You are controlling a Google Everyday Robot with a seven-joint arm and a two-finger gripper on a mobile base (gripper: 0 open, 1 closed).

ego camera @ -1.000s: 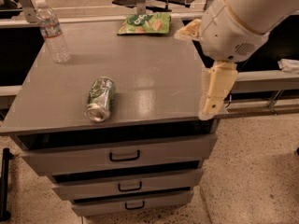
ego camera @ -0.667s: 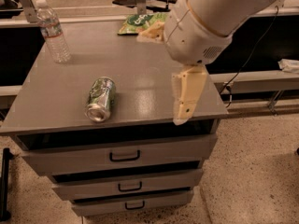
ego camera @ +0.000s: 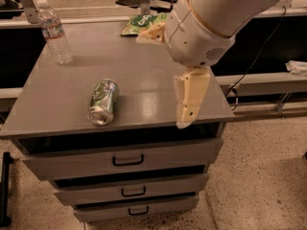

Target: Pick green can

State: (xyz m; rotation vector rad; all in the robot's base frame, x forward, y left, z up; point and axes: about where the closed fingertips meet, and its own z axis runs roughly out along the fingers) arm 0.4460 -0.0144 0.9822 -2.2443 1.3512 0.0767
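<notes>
A grey tabletop (ego camera: 144,75) tops a cabinet with three drawers stacked below it: the top drawer (ego camera: 72,164), the middle drawer (ego camera: 86,194) and the bottom drawer (ego camera: 96,213), each with a dark handle at its middle. A clear plastic water bottle (ego camera: 53,32) stands upright at the far left corner. A flat green snack bag (ego camera: 139,23) lies at the far edge, partly hidden. The tool (ego camera: 190,104) hangs over the near right edge of the tabletop. A black cable (ego camera: 254,61) runs down on the right towards a grey ledge (ego camera: 259,83). The floor (ego camera: 259,176) is pale and speckled.
</notes>
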